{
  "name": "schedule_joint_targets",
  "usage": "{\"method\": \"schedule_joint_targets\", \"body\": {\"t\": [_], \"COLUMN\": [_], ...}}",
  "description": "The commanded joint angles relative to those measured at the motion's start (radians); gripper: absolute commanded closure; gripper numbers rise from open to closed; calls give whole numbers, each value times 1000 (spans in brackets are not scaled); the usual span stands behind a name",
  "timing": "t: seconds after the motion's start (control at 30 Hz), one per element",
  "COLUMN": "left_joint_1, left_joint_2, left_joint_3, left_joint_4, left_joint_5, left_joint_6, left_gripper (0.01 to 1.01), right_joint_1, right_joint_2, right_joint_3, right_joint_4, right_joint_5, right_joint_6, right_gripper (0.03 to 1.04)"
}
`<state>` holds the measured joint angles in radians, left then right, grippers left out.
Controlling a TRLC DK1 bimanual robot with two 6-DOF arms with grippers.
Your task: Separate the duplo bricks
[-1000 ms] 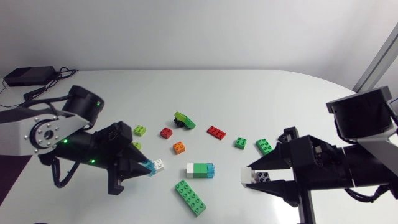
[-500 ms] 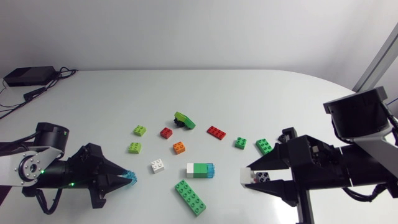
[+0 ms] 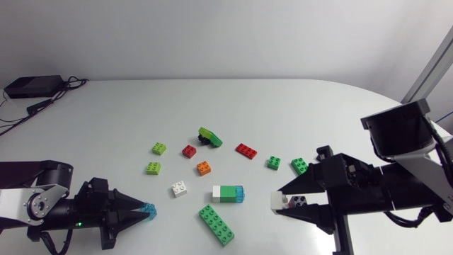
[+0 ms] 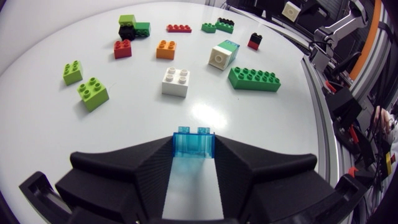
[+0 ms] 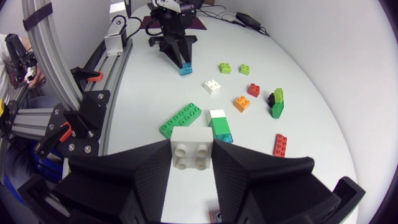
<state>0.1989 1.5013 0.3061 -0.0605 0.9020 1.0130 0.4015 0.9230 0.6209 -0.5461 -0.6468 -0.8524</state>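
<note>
While most bricks lie singly across the middle of the head view, two clusters look joined, so the job seems partly done. The white, green and blue stack [image 3: 228,194] lies on its side at lower centre, and the green brick on a black one [image 3: 208,137] sits above it. Loose around them are a white brick [image 3: 179,188], an orange brick [image 3: 204,168], a flat red brick [image 3: 245,150] and a long green brick [image 3: 216,224].

The left gripper [image 3: 144,211] comes in at the lower left, its arm low and nearly level, pointing right towards the pile. Its fingers are clamped on a clear blue brick [image 4: 194,144] at their tips, well apart from the others. The right gripper [image 3: 282,202] enters from the lower right and points left, its fingers pressed on both sides of a second white brick [image 5: 193,149]. Both held bricks likely need setting down before the stacks are tackled
</note>
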Motion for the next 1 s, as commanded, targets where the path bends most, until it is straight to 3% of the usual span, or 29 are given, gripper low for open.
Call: {"method": "schedule_joint_targets", "body": {"t": [0.0,0.37,0.77,0.97], "left_joint_1": [-18,-32,14,-6], "left_joint_2": [20,7,-41,-207], "left_joint_3": [-44,-68,-42,64], "left_joint_4": [4,8,-50,-257], "left_joint_5": [-15,-72,-75,-97], "left_joint_6": [41,119,151,160], "left_gripper": [739,644,343,226], "right_joint_1": [7,8,13,28], "right_joint_2": [16,25,8,7], "right_joint_3": [17,19,11,20], "right_joint_4": [8,17,15,14], "right_joint_5": [-7,-8,-8,-5], "right_joint_6": [-8,-5,13,23], "right_gripper": [780,780,780,780]}}
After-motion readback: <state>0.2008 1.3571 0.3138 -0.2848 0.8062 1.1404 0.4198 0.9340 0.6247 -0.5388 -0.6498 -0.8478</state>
